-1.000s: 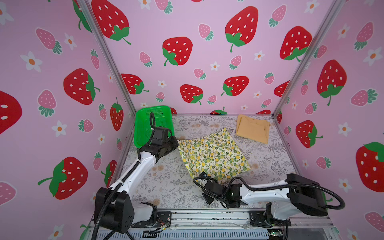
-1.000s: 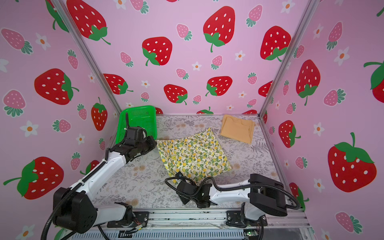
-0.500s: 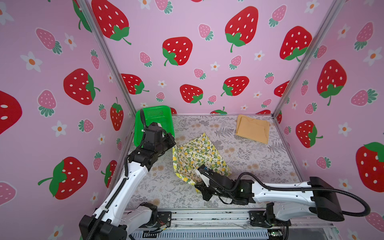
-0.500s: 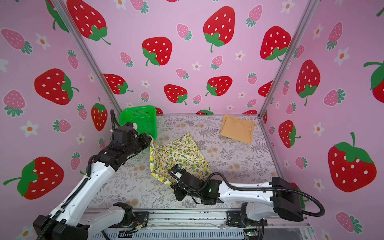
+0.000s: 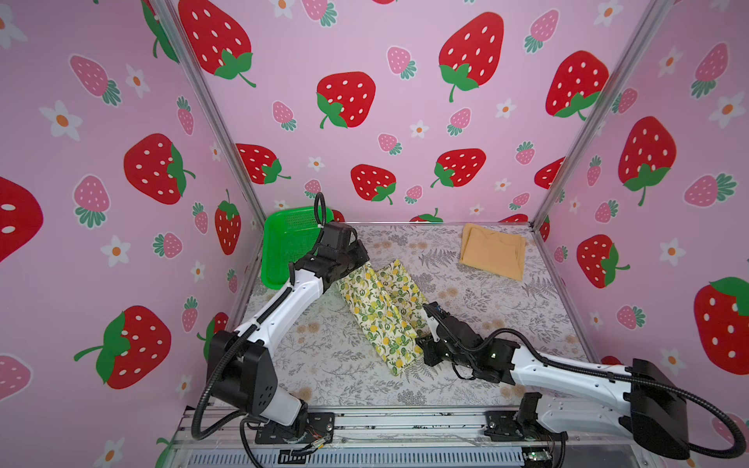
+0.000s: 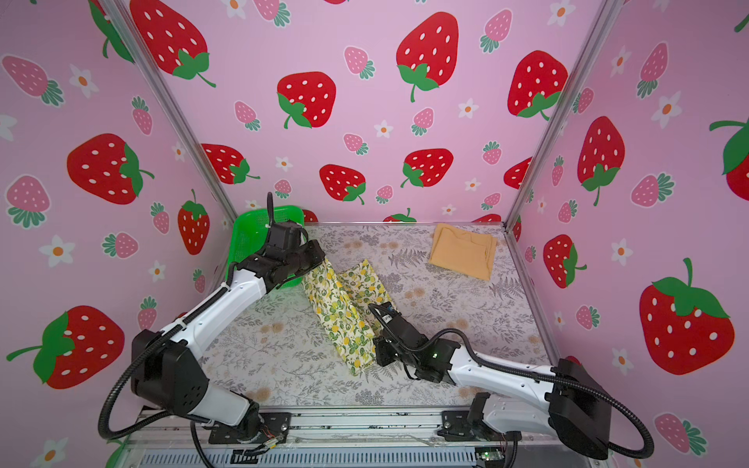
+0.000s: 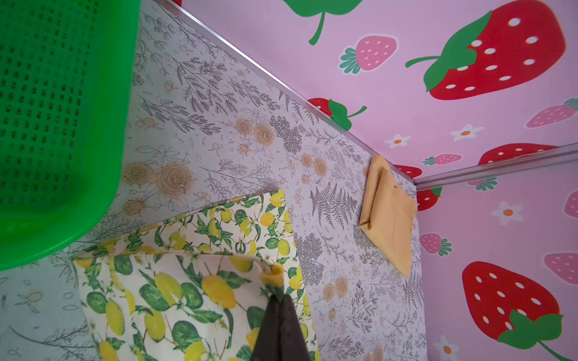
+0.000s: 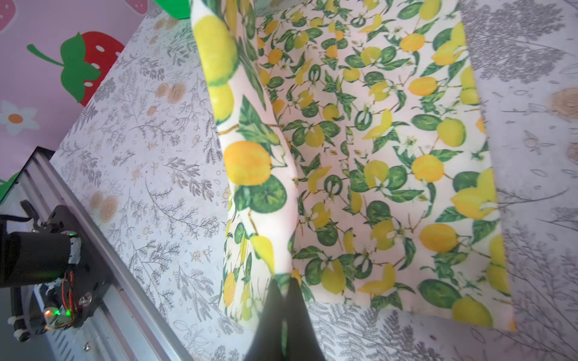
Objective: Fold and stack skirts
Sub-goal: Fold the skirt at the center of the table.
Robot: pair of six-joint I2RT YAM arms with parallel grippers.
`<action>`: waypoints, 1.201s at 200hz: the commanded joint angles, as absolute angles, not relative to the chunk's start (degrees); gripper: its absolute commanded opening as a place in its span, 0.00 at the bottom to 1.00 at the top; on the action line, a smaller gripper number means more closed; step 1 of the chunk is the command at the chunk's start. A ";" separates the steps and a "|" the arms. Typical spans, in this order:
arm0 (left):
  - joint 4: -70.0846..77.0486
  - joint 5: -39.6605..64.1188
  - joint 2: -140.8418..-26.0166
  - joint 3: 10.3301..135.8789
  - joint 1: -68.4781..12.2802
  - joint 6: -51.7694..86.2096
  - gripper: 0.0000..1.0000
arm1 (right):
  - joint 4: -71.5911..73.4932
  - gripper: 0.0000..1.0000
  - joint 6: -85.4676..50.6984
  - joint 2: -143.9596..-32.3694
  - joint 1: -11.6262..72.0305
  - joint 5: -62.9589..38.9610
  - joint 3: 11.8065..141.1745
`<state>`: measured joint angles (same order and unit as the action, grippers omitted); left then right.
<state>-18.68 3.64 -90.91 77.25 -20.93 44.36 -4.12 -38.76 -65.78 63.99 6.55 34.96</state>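
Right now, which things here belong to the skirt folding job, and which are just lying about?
Job: lemon-print skirt, held by left gripper and right gripper; mustard skirt, already folded.
Lying about: green mesh basket.

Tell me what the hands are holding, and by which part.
Both pinch the lemon-print skirt by its raised flap: left hand the far corner, right hand the near corner.

Lemon-print cream skirt (image 5: 381, 312), plain mustard skirt (image 5: 492, 251), green basket (image 5: 283, 243)

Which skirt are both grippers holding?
The lemon-print skirt, mid-table, pinched by the left gripper and right gripper at opposite ends; the mustard skirt lies folded, untouched, at the far right corner.
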 commanded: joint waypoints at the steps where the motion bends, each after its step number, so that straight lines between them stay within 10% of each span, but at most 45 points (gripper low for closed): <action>1: -15.60 3.64 -95.40 83.43 -21.54 44.67 0.00 | -5.52 0.02 -39.81 -64.16 62.22 7.55 34.02; 240: -10.27 -0.03 -116.18 92.39 -21.76 50.63 0.00 | 1.56 0.01 -35.86 -72.78 47.16 4.75 29.19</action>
<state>-13.47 6.07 -119.07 92.92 -22.13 49.74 1.02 -36.05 -72.58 47.55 5.65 30.44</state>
